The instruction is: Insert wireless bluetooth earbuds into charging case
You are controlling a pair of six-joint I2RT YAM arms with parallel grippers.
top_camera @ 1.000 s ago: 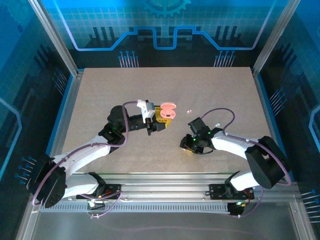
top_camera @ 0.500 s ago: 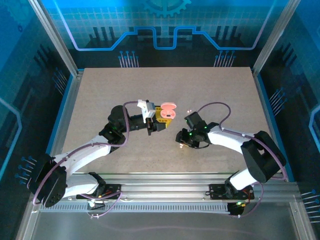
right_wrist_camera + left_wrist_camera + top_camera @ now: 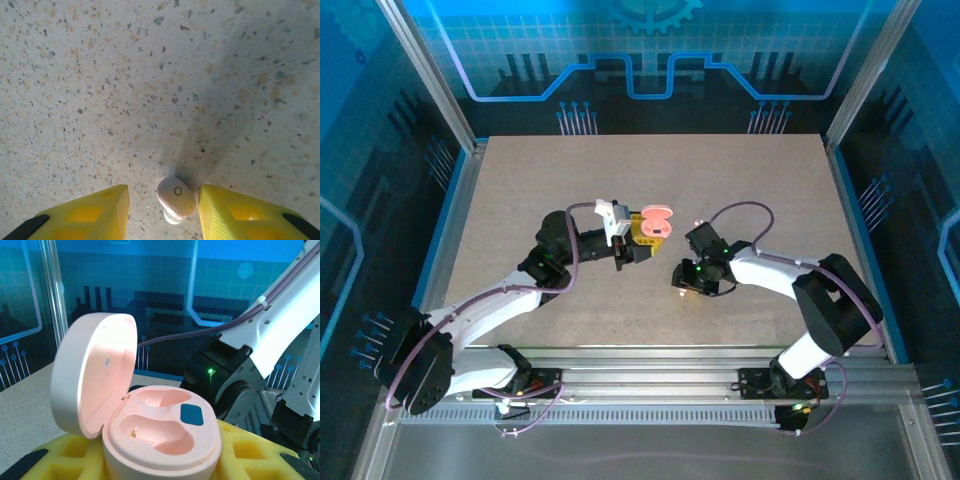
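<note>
Clamping the open charging case [image 3: 161, 436] with our left gripper [image 3: 643, 237], we straddle a pale earbud [image 3: 175, 197] with our right gripper [image 3: 163, 201], jaws apart.

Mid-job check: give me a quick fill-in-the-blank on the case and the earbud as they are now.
The left tool holds the pink charging case with its lid ____.
Both wells of the case are ____.
The right tool straddles one pale earbud that lies on the ____.
Missing words: open; empty; table.
</note>
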